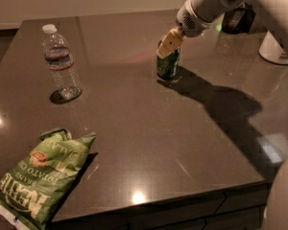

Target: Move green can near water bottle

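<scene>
While our gripper (170,42) sits at the can (168,67) top, grip we cannot tell, the can stands well right of the bottle (61,63); move not yet made.

One green can (168,66), one water bottle (61,66) and one chip bag (38,186) are seen on one table (149,128). One gripper (170,43) is seen at the can's top.
</scene>
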